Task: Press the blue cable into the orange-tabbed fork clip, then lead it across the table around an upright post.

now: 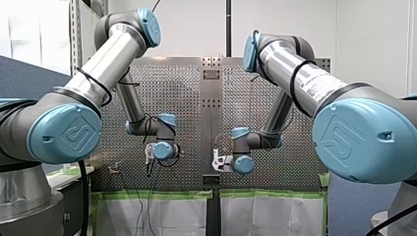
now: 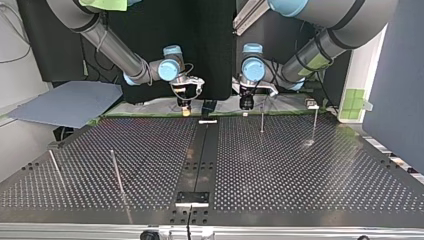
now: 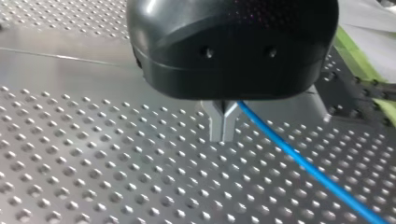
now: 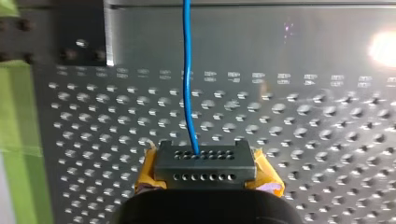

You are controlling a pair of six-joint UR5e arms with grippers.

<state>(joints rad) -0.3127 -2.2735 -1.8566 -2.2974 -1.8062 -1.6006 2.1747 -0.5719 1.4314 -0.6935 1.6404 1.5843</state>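
The blue cable (image 3: 299, 161) runs out from my left gripper (image 3: 222, 133), whose metal fingers (image 3: 215, 122) are pressed together on it just above the perforated table. In the right wrist view the blue cable (image 4: 187, 79) leads straight ahead from my right gripper (image 4: 204, 161), which is shut on it between yellow pads (image 4: 266, 179). In the top view both grippers hang side by side at the far edge, my right gripper (image 2: 185, 103) at the view's left and my left gripper (image 2: 246, 103) at its right. A small clip-like fixture (image 2: 312, 105) stands at the far right; I cannot tell its colour.
One upright post stands close to my left gripper. Two more posts (image 2: 117, 171) (image 2: 56, 168) lean at the top view's near left. A white piece (image 2: 207, 121) lies on the dark centre strip (image 2: 200, 160). Green tape (image 4: 16, 121) lines the table's edge.
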